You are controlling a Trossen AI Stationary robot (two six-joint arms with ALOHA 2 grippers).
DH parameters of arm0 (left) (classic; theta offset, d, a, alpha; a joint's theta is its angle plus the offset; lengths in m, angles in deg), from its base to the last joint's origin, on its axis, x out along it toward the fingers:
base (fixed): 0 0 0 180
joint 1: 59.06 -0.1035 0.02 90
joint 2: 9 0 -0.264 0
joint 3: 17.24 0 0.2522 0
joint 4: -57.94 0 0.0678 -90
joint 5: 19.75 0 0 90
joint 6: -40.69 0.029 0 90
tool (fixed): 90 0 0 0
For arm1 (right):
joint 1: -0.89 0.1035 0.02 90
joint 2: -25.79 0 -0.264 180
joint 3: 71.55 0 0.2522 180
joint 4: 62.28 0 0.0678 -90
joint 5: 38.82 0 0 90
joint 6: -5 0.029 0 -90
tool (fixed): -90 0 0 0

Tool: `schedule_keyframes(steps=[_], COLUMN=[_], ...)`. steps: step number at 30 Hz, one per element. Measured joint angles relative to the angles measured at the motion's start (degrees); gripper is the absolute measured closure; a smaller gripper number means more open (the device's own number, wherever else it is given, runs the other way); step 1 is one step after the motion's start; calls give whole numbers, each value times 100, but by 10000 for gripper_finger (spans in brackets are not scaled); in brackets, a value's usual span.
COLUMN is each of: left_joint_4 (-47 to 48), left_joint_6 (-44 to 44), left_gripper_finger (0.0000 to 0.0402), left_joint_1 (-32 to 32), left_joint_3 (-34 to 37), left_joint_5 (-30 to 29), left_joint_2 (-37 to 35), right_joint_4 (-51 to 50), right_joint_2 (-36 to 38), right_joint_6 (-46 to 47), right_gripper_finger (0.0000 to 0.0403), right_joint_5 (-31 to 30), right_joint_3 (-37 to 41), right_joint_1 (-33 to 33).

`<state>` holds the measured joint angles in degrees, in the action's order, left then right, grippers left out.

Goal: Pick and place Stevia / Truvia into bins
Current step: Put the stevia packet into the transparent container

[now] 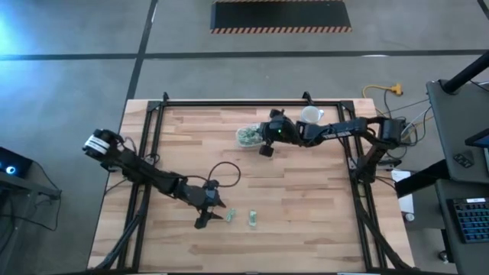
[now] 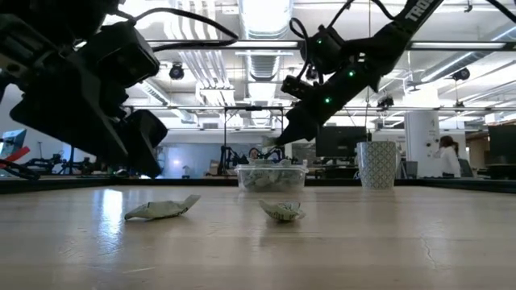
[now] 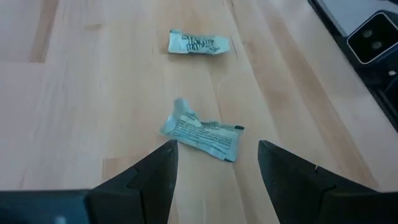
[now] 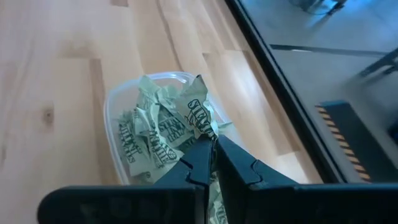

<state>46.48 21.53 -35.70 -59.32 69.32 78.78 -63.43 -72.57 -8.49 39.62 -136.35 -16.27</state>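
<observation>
High view: the left gripper (image 1: 216, 215) is seen low over the wooden table (image 1: 306, 206), jaws spread and empty, beside two loose packets (image 1: 252, 219), while the right gripper (image 1: 262, 137) is held above the clear container (image 1: 247, 136) near the white cup (image 1: 310, 114). Left wrist view: the nearer packet (image 3: 203, 135) is framed between the parted fingers (image 3: 155, 180), untouched. Right wrist view: a crumpled packet (image 4: 200, 118) is pinched in the clenched right jaws over the packet-filled container (image 4: 115, 106).

Your left end effector (image 3: 214, 163): bare counter (image 1: 306, 198) on every side of two loose packets (image 1: 241, 217). Far edge: clear container (image 1: 248, 136), white cup (image 1: 311, 114) block passage.
</observation>
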Motion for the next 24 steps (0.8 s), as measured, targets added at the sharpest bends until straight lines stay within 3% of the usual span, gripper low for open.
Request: schedule_keyframes(steps=[12, 24], left_joint_4=[-8, -46], left_joint_6=[0, -2], left_gripper_finger=[196, 196], left_joint_1=[-1, -1], left_joint_3=[-8, -10], left_joint_5=[12, 10], left_joint_2=[-1, 24], right_joint_4=[-41, -62], right_joint_2=[-4, 134], right_joint_6=[-29, -15], right_gripper_finger=[383, 267], right_joint_5=[220, 441], right_joint_3=[8, 28], right_joint_1=[-114, -92])
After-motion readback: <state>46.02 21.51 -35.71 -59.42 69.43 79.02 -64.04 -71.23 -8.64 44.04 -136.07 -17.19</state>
